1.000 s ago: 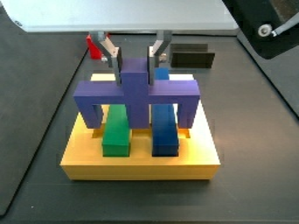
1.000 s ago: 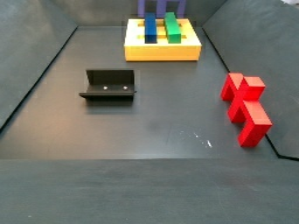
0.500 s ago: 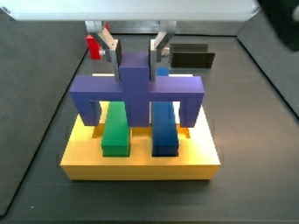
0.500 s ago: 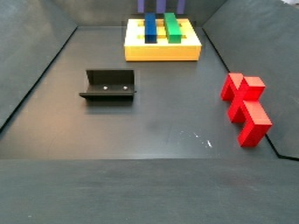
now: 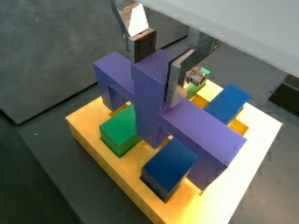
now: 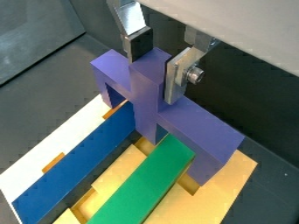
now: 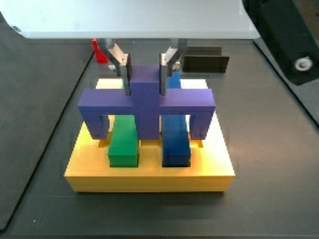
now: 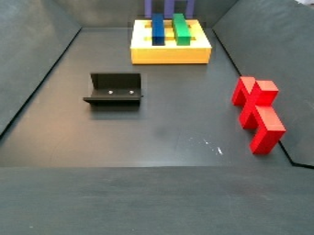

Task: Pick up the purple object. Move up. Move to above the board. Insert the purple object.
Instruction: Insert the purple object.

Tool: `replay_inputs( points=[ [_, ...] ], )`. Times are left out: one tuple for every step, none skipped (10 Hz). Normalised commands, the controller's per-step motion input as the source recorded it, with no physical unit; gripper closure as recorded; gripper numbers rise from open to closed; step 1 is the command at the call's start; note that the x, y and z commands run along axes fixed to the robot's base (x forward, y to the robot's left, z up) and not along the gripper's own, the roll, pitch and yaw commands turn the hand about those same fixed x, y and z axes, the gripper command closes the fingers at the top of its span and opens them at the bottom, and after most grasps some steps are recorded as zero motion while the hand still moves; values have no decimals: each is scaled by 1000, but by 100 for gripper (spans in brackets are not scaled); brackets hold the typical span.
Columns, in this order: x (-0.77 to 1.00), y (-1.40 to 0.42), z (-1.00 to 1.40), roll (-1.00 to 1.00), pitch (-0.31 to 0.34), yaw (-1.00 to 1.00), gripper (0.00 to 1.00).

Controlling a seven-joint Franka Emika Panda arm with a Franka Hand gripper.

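Note:
The purple object (image 7: 145,101) is held above the yellow board (image 7: 149,174), its crossbar level and its legs over the slots, on either side of the green bar (image 7: 123,145) and the blue bar (image 7: 176,145). My gripper (image 7: 145,72) is right above it, with a finger on each side of the raised central stub. The jaws are closed on the stub and hold it. Both wrist views show the purple object (image 5: 152,96) (image 6: 146,96) with the gripper (image 5: 163,63) (image 6: 160,59) flanking its stub. In a side view the board (image 8: 172,53) is at the far end and the gripper is out of frame.
A red block (image 8: 258,112) lies on the dark floor at the right. The fixture (image 8: 116,89) stands left of centre. A small black box (image 7: 206,62) sits behind the board. Raised walls edge the floor.
The purple object has sunk lower toward the board. The fingers still grip the stub.

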Motion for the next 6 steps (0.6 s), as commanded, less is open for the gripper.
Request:
replay_inputs(
  points=[
    [140, -97, -66, 143, 10, 157, 100],
    [174, -106, -17, 156, 39, 134, 100],
    [151, -63, 0, 156, 44, 129, 100],
    [37, -14, -134, 133, 7, 129, 100],
    [0, 0, -129, 110, 0, 103, 100],
    [-17, 0, -11, 86, 6, 31, 100]
  ],
)
